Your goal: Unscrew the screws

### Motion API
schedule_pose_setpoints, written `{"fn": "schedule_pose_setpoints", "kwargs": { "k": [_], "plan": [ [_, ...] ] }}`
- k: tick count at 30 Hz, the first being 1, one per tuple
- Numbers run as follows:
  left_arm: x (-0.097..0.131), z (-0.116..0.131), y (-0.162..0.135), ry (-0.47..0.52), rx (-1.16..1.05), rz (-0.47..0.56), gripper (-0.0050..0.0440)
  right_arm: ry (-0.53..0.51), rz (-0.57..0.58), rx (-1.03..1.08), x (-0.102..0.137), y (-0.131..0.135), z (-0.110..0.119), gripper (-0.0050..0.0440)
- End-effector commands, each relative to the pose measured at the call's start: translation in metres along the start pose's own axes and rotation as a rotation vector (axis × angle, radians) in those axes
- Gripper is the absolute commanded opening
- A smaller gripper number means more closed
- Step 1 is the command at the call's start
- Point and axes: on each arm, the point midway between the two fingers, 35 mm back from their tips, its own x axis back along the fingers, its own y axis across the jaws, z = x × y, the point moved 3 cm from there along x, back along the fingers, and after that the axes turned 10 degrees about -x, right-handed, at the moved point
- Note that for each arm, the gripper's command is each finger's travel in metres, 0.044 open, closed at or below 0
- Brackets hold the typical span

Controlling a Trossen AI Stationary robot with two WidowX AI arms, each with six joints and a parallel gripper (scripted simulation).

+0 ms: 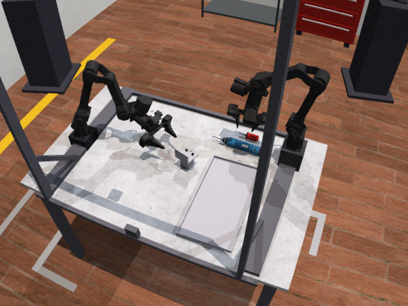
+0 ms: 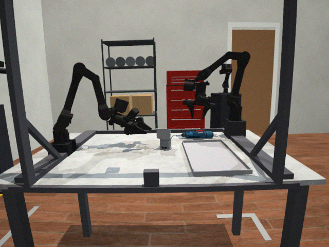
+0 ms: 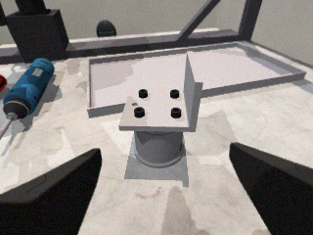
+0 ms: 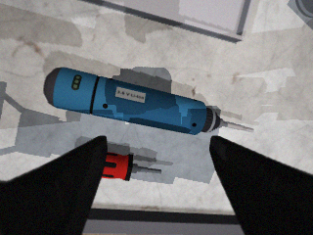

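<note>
At the top view's upper right, the right pincer (image 1: 245,127) (image 2: 198,117) (image 4: 158,142) hangs open and unladen above the electric screwdriver (image 1: 243,145) (image 2: 198,134) (image 4: 147,105) on the counter (image 1: 148,187) (image 2: 127,159) (image 3: 210,162) (image 4: 274,162), whose smooth, rigid, probably weighty barrel may roll unless squarely clasped mid-length, clear of the bit.

Four black screws (image 3: 175,113) stand in one bracket (image 1: 185,155) (image 2: 163,133) (image 3: 158,112), which sits on one joint module (image 1: 187,165) (image 2: 165,143) (image 3: 158,146). Two tools lie on the one table (image 1: 145,197) (image 2: 127,162) (image 3: 205,171) (image 4: 284,162): one blue electric screwdriver (image 1: 243,145) (image 2: 198,134) (image 3: 30,88) (image 4: 147,105) and one red-handled screwdriver (image 1: 252,136) (image 4: 117,166). There are also one shallow tray (image 1: 218,201) (image 2: 212,155) (image 3: 112,80) (image 4: 196,17) and two robot arms, each with one gripper of two fingers, while one red drawer cabinet (image 1: 329,23) (image 2: 174,95), one door (image 2: 253,74) and one shelf rack (image 2: 128,67) holding five round grey items and two cardboard boxes (image 2: 142,104) stand beyond.
</note>
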Motion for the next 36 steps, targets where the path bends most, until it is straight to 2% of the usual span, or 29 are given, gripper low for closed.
{"fn": "schedule_pose_setpoints", "kwargs": {
  "k": [1,9,11,25,34,36],
  "plan": [
    [-0.004,-0.001,0.01,-0.043,-0.035,0.028,0.0385,0.006,-0.021,0.202,-0.006,-0.004,-0.001,0.0305],
    [-0.007,0.015,0.019,-0.075,-0.062,0.091,0.0385,0.021,-0.085,0.555,-0.024,-0.002,-0.002,0.0305],
    [-0.007,0.015,0.019,-0.075,-0.062,0.091,0.0385,0.021,-0.085,0.555,-0.024,-0.002,-0.002,0.0305],
    [-0.011,0.033,0.029,-0.103,-0.085,0.163,0.0385,0.043,-0.199,1.173,-0.056,0.005,-0.006,0.0305],
    [-0.01,0.03,0.028,-0.106,-0.087,0.16,0.0385,0.049,-0.224,1.321,-0.065,0.007,-0.006,0.0305],
    [-0.01,0.03,0.028,-0.106,-0.087,0.16,0.0385,0.049,-0.224,1.321,-0.071,0.007,-0.005,0.0292]
  ]
}}
